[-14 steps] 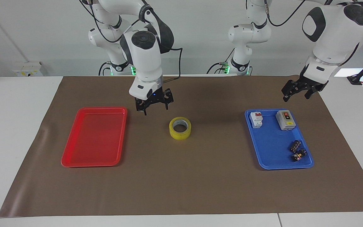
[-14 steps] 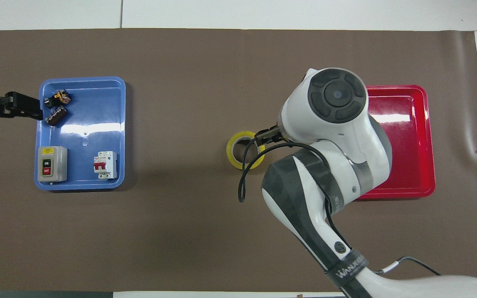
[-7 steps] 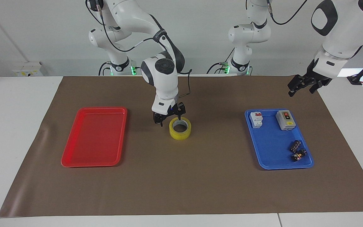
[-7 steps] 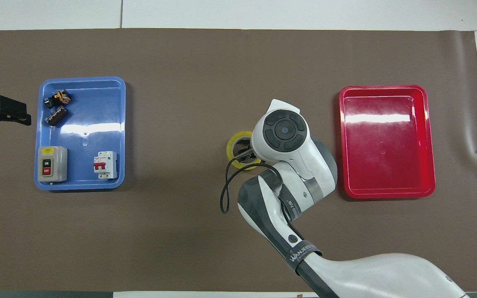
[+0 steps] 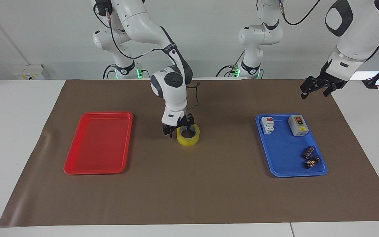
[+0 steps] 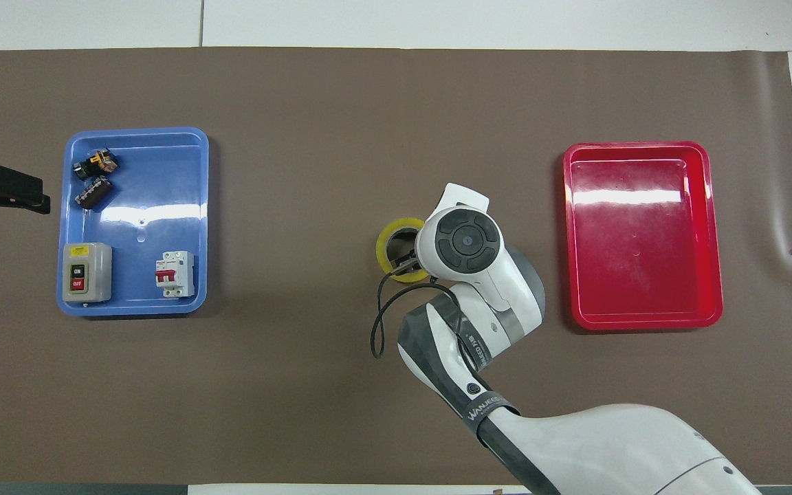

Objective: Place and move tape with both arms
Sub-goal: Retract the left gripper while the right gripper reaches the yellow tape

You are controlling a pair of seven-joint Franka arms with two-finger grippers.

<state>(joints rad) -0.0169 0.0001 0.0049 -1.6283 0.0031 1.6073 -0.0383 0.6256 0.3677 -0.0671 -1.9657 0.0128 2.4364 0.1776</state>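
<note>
The yellow tape (image 5: 189,140) lies flat on the brown mat at the middle of the table, its pale core ring facing up. My right gripper (image 5: 179,131) is down at the roll and open, straddling the wall on the red tray's side: one finger reaches into the core hole and the other stands outside. In the overhead view the right wrist covers a small part of the tape (image 6: 386,242). My left gripper (image 5: 314,93) hangs open and empty in the air over the mat's edge, beside the blue tray; it shows as left gripper (image 6: 44,196) from above.
An empty red tray (image 5: 94,171) lies toward the right arm's end. A blue tray (image 5: 276,170) toward the left arm's end holds a grey switch box (image 5: 298,125), a white breaker (image 5: 267,125) and two small black parts (image 5: 310,158). The lower parts of my own two white arms stand along the robots' edge.
My right gripper came down onto the tape's rim. My left gripper barely moved and stayed beside the blue tray.
</note>
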